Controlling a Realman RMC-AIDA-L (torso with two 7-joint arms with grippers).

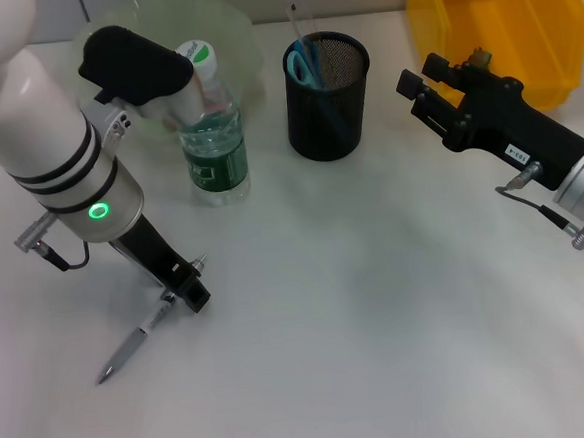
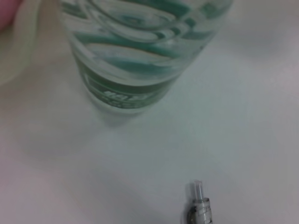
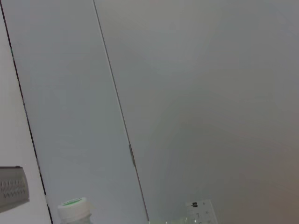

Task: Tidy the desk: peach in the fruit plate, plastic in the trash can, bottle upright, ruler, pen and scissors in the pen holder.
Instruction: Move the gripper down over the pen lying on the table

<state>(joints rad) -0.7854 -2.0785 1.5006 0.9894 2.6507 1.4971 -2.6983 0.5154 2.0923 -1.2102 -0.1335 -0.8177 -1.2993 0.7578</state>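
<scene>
On the white desk (image 1: 380, 323), the left end effector (image 1: 181, 287) is closing on the pen (image 1: 131, 349) at its upper end; this off-centre grip risks slippage or striking the nearby upright bottle (image 1: 213, 134).

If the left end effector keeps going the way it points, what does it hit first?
The left end effector points down at the table, its tip right at the pen, so it would likely meet the pen's upper end first, though depth is unclear.
</scene>
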